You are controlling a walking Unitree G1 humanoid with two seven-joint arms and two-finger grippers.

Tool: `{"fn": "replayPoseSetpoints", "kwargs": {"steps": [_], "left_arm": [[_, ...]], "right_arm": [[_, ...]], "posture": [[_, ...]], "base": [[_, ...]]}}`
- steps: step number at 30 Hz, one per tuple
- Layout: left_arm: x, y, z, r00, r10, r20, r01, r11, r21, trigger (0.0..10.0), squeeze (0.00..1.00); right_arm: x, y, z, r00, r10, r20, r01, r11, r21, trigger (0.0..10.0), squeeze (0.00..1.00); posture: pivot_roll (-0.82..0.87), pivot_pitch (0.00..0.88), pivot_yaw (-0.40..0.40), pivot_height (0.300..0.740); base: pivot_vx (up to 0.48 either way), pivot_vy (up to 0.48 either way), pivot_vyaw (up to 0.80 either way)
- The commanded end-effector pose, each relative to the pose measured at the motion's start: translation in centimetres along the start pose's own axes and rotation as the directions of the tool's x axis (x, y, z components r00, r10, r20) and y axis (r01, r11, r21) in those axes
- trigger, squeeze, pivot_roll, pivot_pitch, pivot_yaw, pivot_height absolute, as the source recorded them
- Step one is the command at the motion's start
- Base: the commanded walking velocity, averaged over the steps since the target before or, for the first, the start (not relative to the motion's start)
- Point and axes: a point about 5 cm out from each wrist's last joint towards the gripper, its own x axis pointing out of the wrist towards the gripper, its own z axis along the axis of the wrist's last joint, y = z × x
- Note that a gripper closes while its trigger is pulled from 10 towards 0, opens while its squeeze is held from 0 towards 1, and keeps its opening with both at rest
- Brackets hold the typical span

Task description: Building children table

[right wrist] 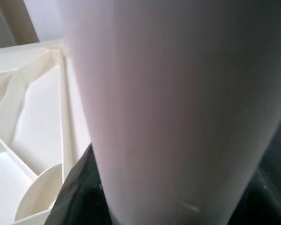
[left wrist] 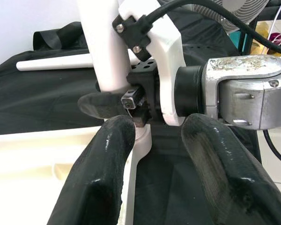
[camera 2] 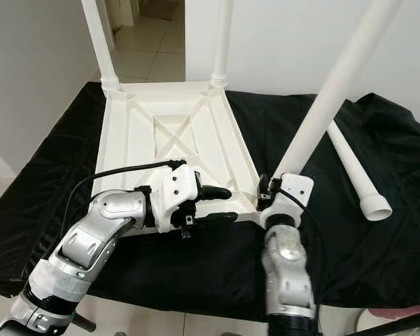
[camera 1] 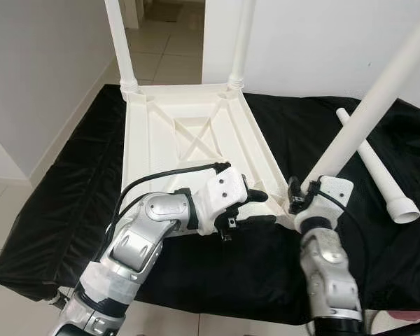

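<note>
Two legs stand fitted, but your right end effector (camera 1: pixel 302 194), clenched on the third leg (camera 1: pixel 367 112) at the near right corner, may miss the tabletop (camera 1: pixel 189 136) socket if tilted.

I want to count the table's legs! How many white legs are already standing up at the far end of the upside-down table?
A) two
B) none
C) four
A: two white legs stand upright in the far corners of the upside-down tabletop; a third leg is tilted in the right claw at the near corner, and a spare leg lies on the black cloth.
</note>
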Motion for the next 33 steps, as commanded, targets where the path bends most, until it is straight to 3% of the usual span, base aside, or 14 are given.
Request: {"fn": "replayPoseSetpoints", "kwargs": {"steps": [1,6,13,14,24,25,26,28,30,33], "left_arm": [[-0.2,0.6,0.1,0.997,0.075,-0.005,-0.075,0.997,-0.001,10.0,0.0],[-0.1,0.6,0.0,0.997,0.078,-0.004,-0.078,0.997,-0.003,10.0,0.0],[-0.1,0.7,0.1,0.997,0.08,-0.003,-0.08,0.997,0.0,10.0,0.0],[-0.1,0.7,0.1,0.997,0.08,-0.002,-0.08,0.997,0.001,10.0,0.0],[0.0,0.7,0.1,0.997,0.081,-0.001,-0.081,0.997,0.0,10.0,0.0],[0.1,0.7,0.1,0.997,0.08,-0.001,-0.08,0.997,0.001,10.0,0.0],[0.1,0.7,0.1,0.997,0.08,-0.001,-0.08,0.997,0.001,10.0,0.0],[0.1,0.6,0.1,0.997,0.079,-0.001,-0.079,0.997,0.002,10.0,0.0],[0.2,0.6,0.1,0.997,0.076,0.0,-0.076,0.997,0.002,10.0,0.0],[0.2,0.6,0.2,0.997,0.074,0.001,-0.074,0.997,0.002,10.0,0.0]], "right_arm": [[-0.7,0.6,-1.3,0.996,-0.034,-0.085,0.037,0.999,0.031,10.0,0.0],[-0.6,0.0,-1.0,0.996,-0.041,-0.082,0.043,0.999,0.016,10.0,0.0],[-0.5,0.7,-0.1,0.999,0.03,-0.03,-0.029,0.999,0.032,10.0,0.0],[-0.4,0.6,0.2,0.999,0.045,-0.008,-0.045,0.999,0.027,10.0,1.0],[0.4,-0.2,1.5,0.953,0.299,0.041,-0.299,0.954,0.003,10.0,1.0],[0.5,-0.7,1.7,0.92,0.391,0.033,-0.391,0.92,-0.009,10.0,0.0],[0.5,-0.7,1.7,0.92,0.391,0.033,-0.391,0.92,-0.009,10.0,0.0],[0.5,-1.4,2.1,0.862,0.507,0.017,-0.505,0.861,-0.062,10.0,0.0],[0.6,-1.8,2.1,0.831,0.556,0.009,-0.553,0.828,-0.096,10.0,0.0],[0.7,-1.9,2.1,0.818,0.575,0.004,-0.572,0.814,-0.101,10.0,0.0]], "posture": [[-0.1,0.0,-0.007,0.74],[-0.1,0.0,-0.01,0.74],[-0.1,0.0,-0.011,0.74],[-0.1,0.0,-0.01,0.74],[-0.1,0.0,-0.009,0.74],[-0.1,0.0,-0.011,0.74],[-0.1,0.0,-0.011,0.74],[-0.11,0.0,-0.009,0.74],[-0.1,0.0,-0.007,0.74],[-0.1,0.0,-0.007,0.74]], "base": [[0.0,0.0,0.0],[0.0,0.0,0.0],[0.0,0.0,0.0],[0.0,0.0,0.0],[0.0,0.0,0.0],[0.0,0.0,0.0],[0.0,0.0,0.0],[0.0,0.0,0.0],[0.0,0.0,0.0],[0.0,0.0,0.0]]}}
